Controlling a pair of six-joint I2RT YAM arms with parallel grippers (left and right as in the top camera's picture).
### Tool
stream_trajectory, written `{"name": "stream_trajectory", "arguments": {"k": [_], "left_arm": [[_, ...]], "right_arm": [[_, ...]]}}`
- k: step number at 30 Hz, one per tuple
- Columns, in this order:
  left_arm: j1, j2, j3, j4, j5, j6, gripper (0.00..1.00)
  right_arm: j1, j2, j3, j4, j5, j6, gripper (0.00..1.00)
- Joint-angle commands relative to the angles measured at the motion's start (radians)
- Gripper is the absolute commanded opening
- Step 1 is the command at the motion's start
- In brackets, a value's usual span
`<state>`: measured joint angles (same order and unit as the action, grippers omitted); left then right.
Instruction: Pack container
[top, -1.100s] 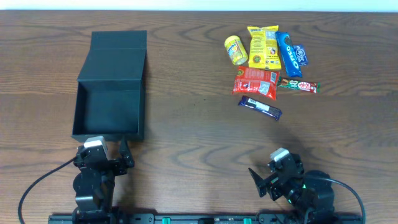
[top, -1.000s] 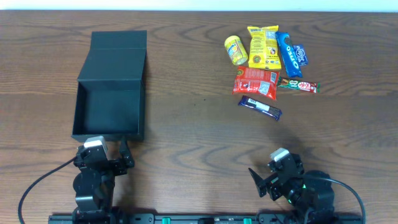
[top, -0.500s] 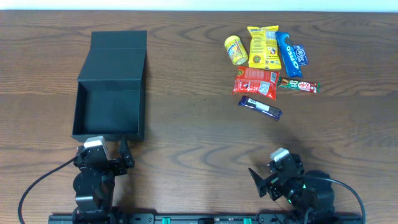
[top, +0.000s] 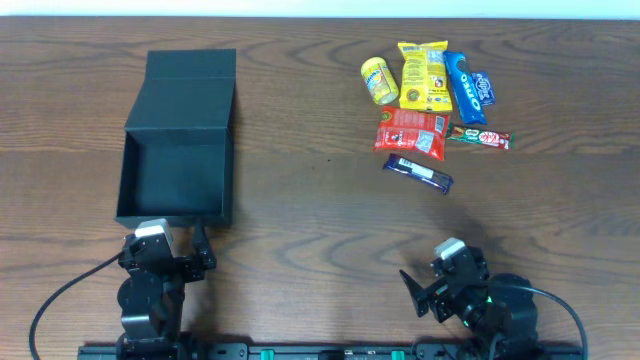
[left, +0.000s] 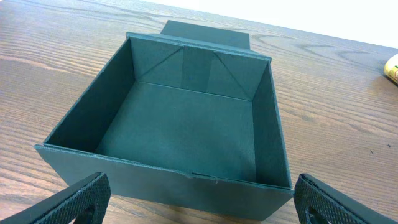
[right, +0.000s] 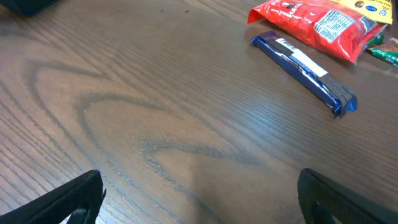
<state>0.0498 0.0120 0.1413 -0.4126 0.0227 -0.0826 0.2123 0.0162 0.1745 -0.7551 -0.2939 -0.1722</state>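
The container (top: 128, 170) is a matte black square box, open and empty, with its flap lid laid back on the table's left side; its dark teal inside fills the left wrist view (left: 186, 127). My left gripper (top: 172, 248) is open and empty just in front of the box's near wall (left: 202, 208). My right gripper (top: 432, 280) is open and empty at the front right, over bare wood (right: 205, 205). A dark blue bar (top: 419, 173) lies nearest it and shows in the right wrist view (right: 305, 66).
Snack packets lie grouped at the back right: a red packet (top: 410, 132) (right: 317, 22), a yellow round pack (top: 379, 80), a yellow bag (top: 424, 76), a blue Oreo pack (top: 464, 87) and a thin green-red bar (top: 478, 137). Wooden table (top: 300, 200).
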Motion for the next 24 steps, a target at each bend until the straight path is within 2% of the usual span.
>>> {"name": "stream_trajectory", "arguments": {"k": [1,7,10,14,16,19,22,24], "left_arm": [[0.004,-0.008,-0.02,-0.002,0.003,-0.011,0.95],[0.003,-0.008,-0.02,-0.001,0.006,-0.013,0.95],[0.002,-0.008,-0.02,-0.001,0.065,-0.077,0.95],[0.002,-0.008,-0.02,-0.002,0.203,-0.22,0.95],[0.002,-0.008,-0.02,-0.002,0.257,-0.248,0.95],[0.002,-0.008,-0.02,0.022,0.267,-0.296,0.95],[0.002,-0.008,-0.02,0.028,0.27,-0.43,0.95],[0.002,-0.008,-0.02,0.029,0.312,-0.439,0.95]], "right_arm": [[-0.002,-0.011,-0.003,0.001,0.006,0.011,0.99],[-0.002,-0.011,-0.003,0.001,0.006,0.011,0.99],[-0.002,-0.011,-0.003,0.001,0.006,0.011,0.99],[-0.002,-0.011,-0.003,0.001,0.006,0.011,0.99],[-0.002,-0.011,-0.003,0.001,0.006,0.011,0.99],[-0.002,-0.011,-0.003,0.001,0.006,0.011,0.99],[-0.002,-0.011,-0.003,0.001,0.006,0.011,0.99],[-0.002,-0.011,-0.003,0.001,0.006,0.011,0.99]]}}
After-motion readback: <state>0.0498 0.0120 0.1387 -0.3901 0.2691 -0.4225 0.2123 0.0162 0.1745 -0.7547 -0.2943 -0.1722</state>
